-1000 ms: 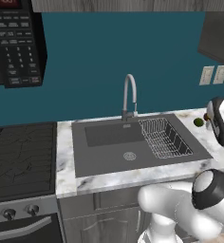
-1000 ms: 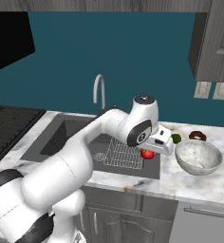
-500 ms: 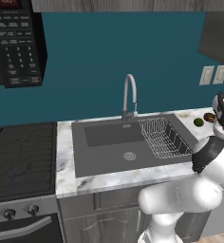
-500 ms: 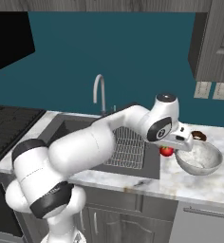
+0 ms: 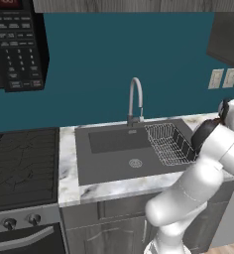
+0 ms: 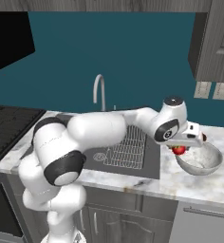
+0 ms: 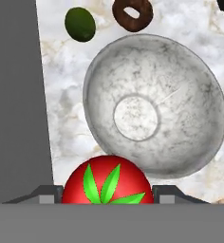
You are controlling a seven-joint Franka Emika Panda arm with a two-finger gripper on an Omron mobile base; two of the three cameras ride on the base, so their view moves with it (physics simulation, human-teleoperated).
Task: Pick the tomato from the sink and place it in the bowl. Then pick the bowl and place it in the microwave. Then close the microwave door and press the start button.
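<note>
Marble counter (image 7: pixel 66 109), hand (image 7: pixel 107 195) pinching tomato (image 7: pixel 107 180) beside bowl (image 7: pixel 154 107) rim, green fruit (image 7: pixel 80 23) and brown ring (image 7: pixel 133 13) beyond

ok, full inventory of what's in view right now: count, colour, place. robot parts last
tomato: 1, red with green stem top, between the finger tips, at the bowl's near rim
bowl: 1, white-grey marbled, on the counter right of the sink
green round fruit: 1, green, on the counter beyond the bowl
ring-shaped item: 1, dark brown, beside the green fruit
sink: 1, dark grey, set in the marble counter
wire rack: 1, silver, right side of the sink
faucet: 1, silver, behind the sink
microwave: 1, black, upper left above the stove
stove: 1, black, left of the sink
gripper: 1, shut on the tomato
</note>
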